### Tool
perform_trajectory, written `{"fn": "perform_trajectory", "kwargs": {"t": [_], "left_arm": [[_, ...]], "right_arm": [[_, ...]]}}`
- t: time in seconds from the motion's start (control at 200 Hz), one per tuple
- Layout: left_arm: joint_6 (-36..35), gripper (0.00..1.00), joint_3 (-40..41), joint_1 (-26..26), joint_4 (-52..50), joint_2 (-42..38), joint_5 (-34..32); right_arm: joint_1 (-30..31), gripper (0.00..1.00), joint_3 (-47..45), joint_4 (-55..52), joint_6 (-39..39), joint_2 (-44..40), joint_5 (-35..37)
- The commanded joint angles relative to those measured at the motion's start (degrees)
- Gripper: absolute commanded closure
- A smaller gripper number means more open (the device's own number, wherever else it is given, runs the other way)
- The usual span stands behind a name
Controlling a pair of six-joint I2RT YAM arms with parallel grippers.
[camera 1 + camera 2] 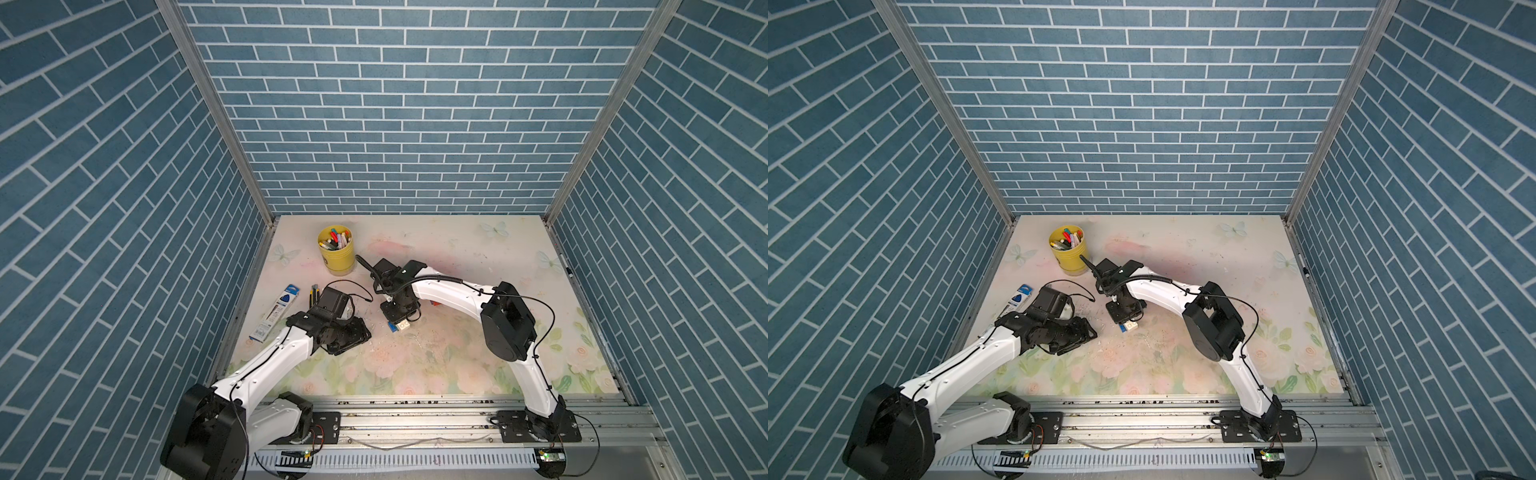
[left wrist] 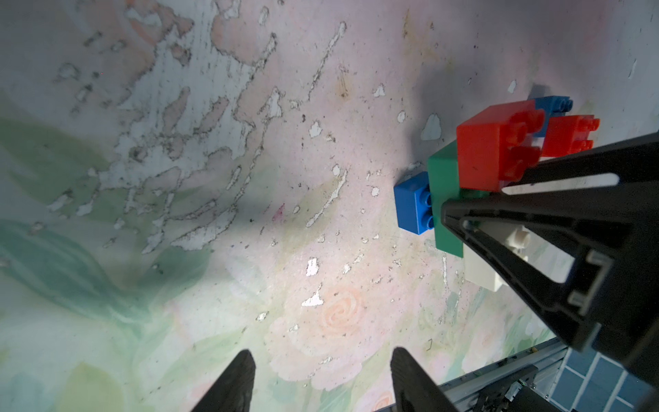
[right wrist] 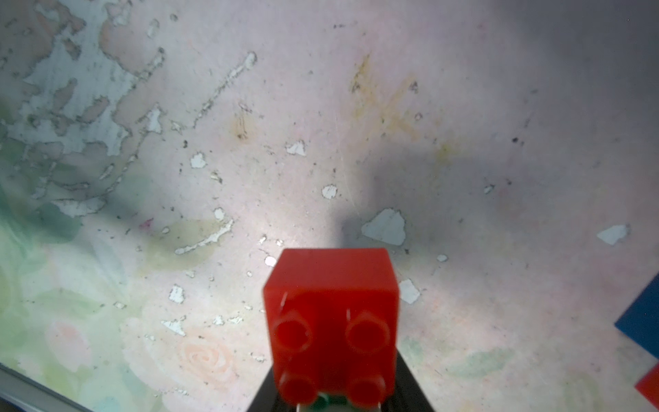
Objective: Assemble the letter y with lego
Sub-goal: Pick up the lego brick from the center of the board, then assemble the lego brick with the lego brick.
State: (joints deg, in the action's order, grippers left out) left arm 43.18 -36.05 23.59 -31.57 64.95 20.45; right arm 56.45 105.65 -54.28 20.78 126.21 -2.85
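Here, lego (image 2: 442, 171) clamped in right hand (image 1: 398, 318), left hand (image 2: 322, 356) open nearby.

I run this rig from afar, and it is plainly a lab test cell: blue brick-print panels (image 1: 395, 104) box the worn floral tabletop (image 1: 457, 365) on three sides, an aluminium rail (image 1: 415, 420) with loose wiring runs along six o'clock, and a yellow marker cup (image 1: 337, 254) sits at eleven.

Walls (image 1: 415, 104) show blue brick pattern, white lines. Table mat (image 1: 457, 365) is pastel floral with butterflies. Yellow cup (image 1: 337, 253). 2 red bricks (image 2: 492, 157), 2 blue bricks (image 2: 413, 203), 1 green brick (image 2: 444, 167), 1 white brick (image 2: 479, 271).
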Motion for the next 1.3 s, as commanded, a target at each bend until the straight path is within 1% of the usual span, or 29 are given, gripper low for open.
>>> {"fn": "perform_trajectory", "kwargs": {"t": [0.0,0.16,0.425,0.59,0.8,0.95,1.04,1.055,1.11,1.295], "left_arm": [[-0.6,0.36,0.5,-0.4,-0.9,0.5,-0.5],[-0.5,0.36,0.9,-0.5,-0.6,1.1,-0.5],[-0.3,0.36,1.5,-0.6,-0.3,1.3,-1.0],[-0.2,0.37,1.7,-0.5,-0.1,1.3,-0.9],[-0.1,0.37,1.8,-0.5,0.0,1.2,-1.0],[0.1,0.37,2.0,-0.5,0.1,1.3,-1.3],[0.1,0.37,1.9,-0.5,0.1,1.5,-1.3],[0.1,0.37,1.9,-0.5,0.1,1.5,-1.4],[0.2,0.37,2.0,-0.5,0.2,1.5,-1.4],[0.3,0.37,2.0,-0.6,0.3,1.9,-1.5]], "right_arm": [[0.8,0.71,1.3,-3.1,1.8,2.2,0.8],[1.5,0.71,1.4,-3.9,2.2,3.3,0.0],[2.2,0.71,-1.1,-4.3,3.2,3.2,0.2],[2.7,0.71,-1.4,-4.9,3.2,4.2,2.5],[3.7,0.70,-2.2,-3.4,-0.2,5.5,1.6],[3.7,0.70,-2.6,-2.6,-3.0,6.1,-1.9],[3.6,0.70,-2.9,-2.5,-3.7,6.3,-2.0],[3.7,0.70,-3.0,-2.4,-3.9,6.3,-3.4],[3.9,0.70,-3.4,-2.2,-4.9,6.3,-4.7],[4.3,0.70,-4.4,-2.5,-7.0,6.2,-4.7]]}}
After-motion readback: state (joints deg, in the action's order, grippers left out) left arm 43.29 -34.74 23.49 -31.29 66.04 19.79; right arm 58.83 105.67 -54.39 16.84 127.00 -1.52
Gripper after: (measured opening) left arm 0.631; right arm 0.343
